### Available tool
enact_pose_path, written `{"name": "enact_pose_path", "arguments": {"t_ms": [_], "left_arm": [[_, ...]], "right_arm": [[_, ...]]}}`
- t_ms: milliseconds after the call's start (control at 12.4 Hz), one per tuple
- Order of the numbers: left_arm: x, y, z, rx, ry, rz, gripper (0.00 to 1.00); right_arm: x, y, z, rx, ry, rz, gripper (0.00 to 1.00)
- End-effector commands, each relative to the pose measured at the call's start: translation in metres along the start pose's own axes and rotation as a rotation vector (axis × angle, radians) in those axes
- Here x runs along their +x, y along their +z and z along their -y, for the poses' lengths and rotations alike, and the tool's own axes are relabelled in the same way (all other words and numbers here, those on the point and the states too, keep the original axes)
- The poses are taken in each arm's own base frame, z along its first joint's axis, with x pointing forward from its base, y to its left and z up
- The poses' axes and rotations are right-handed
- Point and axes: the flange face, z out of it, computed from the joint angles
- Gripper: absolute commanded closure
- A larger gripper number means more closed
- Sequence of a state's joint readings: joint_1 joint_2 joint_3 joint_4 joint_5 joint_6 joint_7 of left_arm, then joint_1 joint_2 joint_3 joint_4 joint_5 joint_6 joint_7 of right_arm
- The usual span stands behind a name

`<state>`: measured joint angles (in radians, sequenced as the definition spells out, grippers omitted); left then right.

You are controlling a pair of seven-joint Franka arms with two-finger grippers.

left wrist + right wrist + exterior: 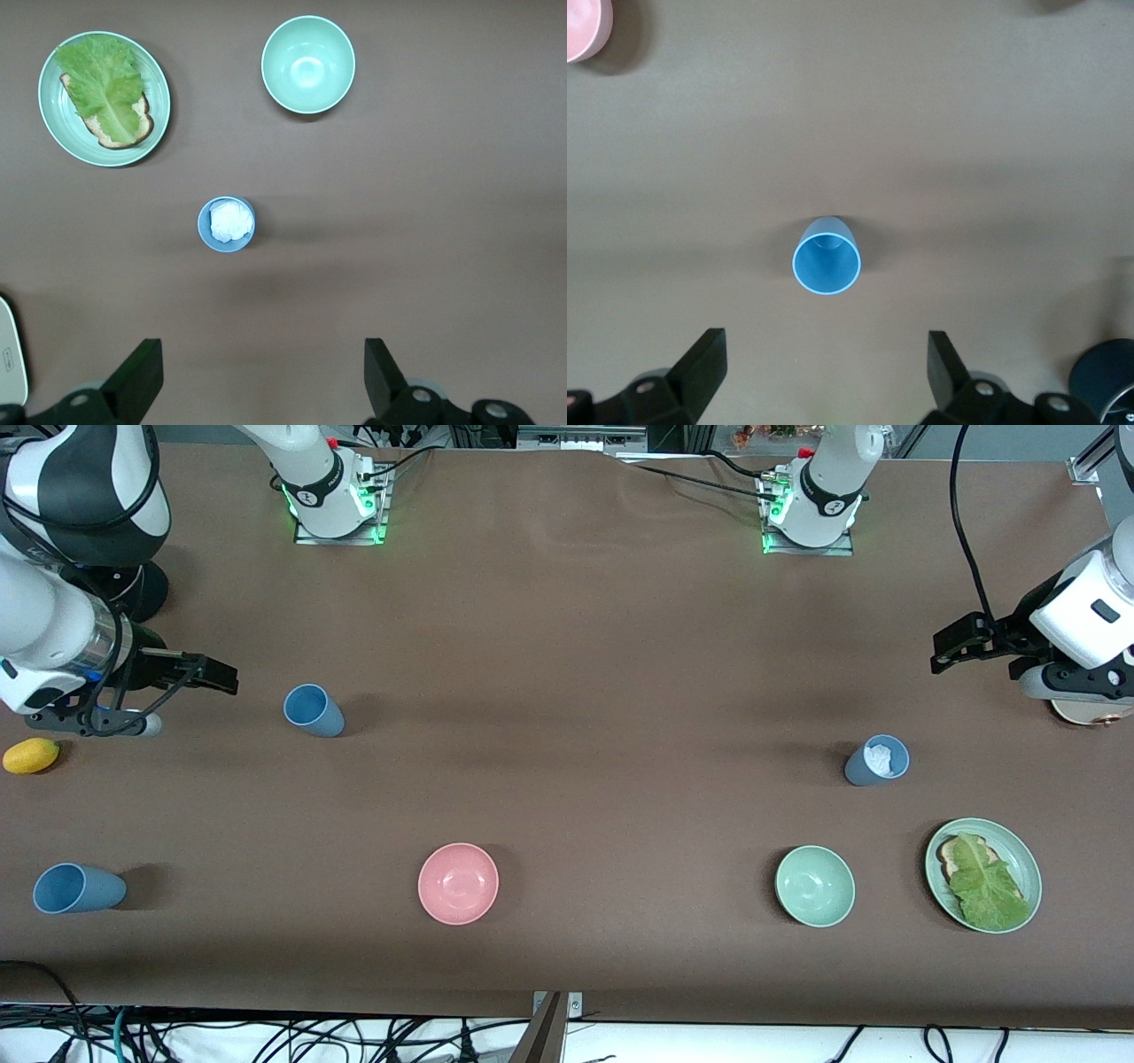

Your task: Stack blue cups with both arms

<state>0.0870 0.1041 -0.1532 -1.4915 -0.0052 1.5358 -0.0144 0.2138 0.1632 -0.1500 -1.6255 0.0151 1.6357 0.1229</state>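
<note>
Currently both black two-finger grippers hang wide open and empty: the right gripper [217, 676] at its arm's edge, above one sky-blue plastic tumbler [313, 710] [78, 888], the left gripper [961, 640] above the slate-blue tumbler [877, 761] holding something white.

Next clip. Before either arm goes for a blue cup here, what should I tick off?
1. Right tool open: ok, fingers spread, over bare table beside the matte blue plastic tumbler.
2. Left tool open: ok, fingers spread, over bare table.
3. Matte blue plastic tumbler upright and empty: ok.
4. Slate blue plastic tumbler toward the left arm's end empty: not ok, a white lump sits inside.
5. Third cup located: ok, sky blue plastic tumbler at the right arm's end, nearer the front camera.
</note>
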Motion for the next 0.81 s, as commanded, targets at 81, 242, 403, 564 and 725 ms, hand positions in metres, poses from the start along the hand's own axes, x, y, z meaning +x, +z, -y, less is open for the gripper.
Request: {"name": "enact_pose_path", "arguments": {"t_ms": [81,242,403,564,725], "left_arm": [[0.0014,-0.0031,0.0020,-0.004,0.013,-0.009,0.00],[0.0013,-0.0024,0.0020,-0.004,0.013,-0.008,0.00],[0.0014,-0.0031,0.0020,-0.004,0.013,-0.009,0.00],[0.0013,-0.0024,0.0020,-0.004,0.013,-0.008,0.00],[0.0013,-0.0023,0.0020,-0.004,0.011,-0.008,0.00]], "right_arm": [[-0.0030,-0.0002,0.0038,0.011,0.006,-0.010,0.00],[-0.0029,-0.0004,0.0038,0.011,0.008,-0.012,0.00],[-0.0029,-0.0002,0.0029,0.011,0.005,-0.010,0.00],[-0.0029,-0.0009,0.0020,0.011,0.006,-0.010,0.00],[-0.0028,-0.0010,0.0031,0.013,0.005,-0.012,0.00]]}}
